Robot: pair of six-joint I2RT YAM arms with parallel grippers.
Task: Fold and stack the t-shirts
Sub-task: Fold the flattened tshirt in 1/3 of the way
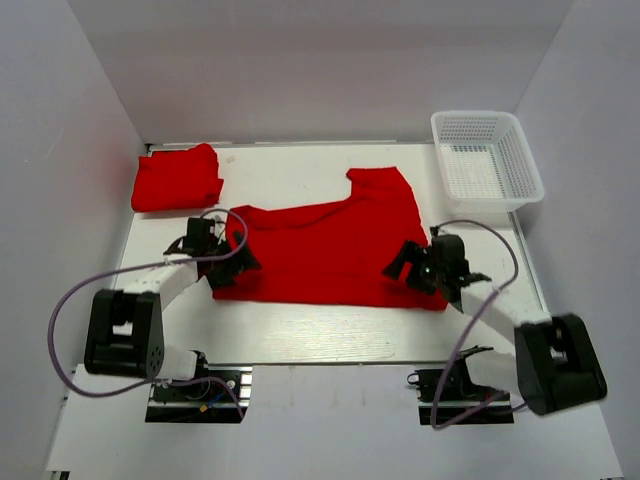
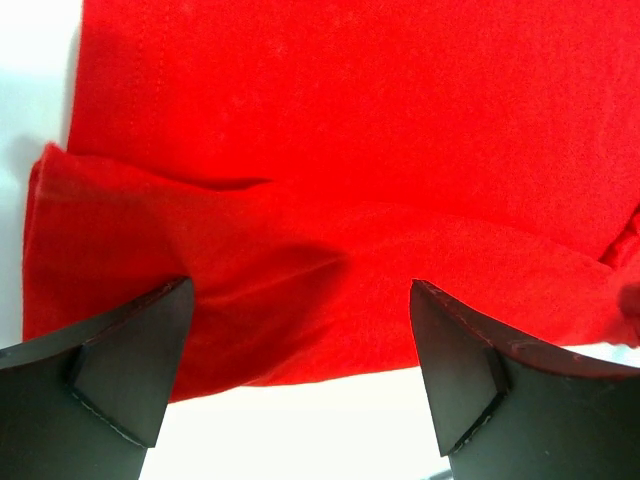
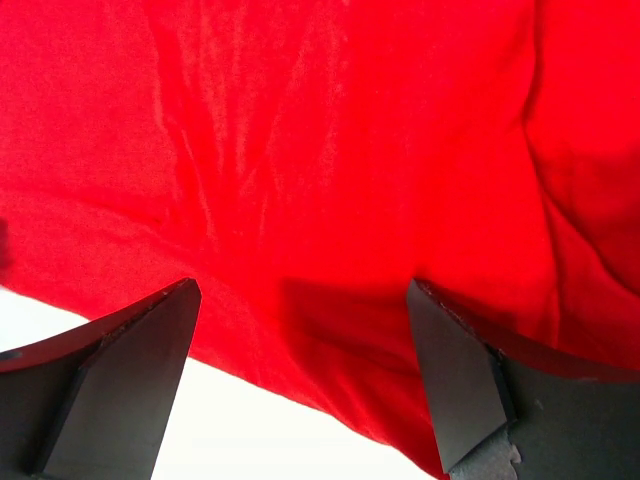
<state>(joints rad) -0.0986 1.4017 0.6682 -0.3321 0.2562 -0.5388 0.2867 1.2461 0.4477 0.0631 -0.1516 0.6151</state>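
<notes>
A bright red t-shirt (image 1: 325,245) lies spread across the middle of the white table. A second red t-shirt (image 1: 177,178) lies folded at the back left. My left gripper (image 1: 228,262) is open over the spread shirt's left edge; in the left wrist view (image 2: 300,335) a folded flap of red cloth (image 2: 300,270) lies between its fingers. My right gripper (image 1: 412,268) is open over the shirt's near right corner; in the right wrist view (image 3: 305,350) the shirt's near hem (image 3: 330,370) lies between its fingers.
A white plastic mesh basket (image 1: 487,158) stands at the back right corner. White walls close in the table on three sides. Bare table (image 1: 300,335) shows between the shirt and the arm bases.
</notes>
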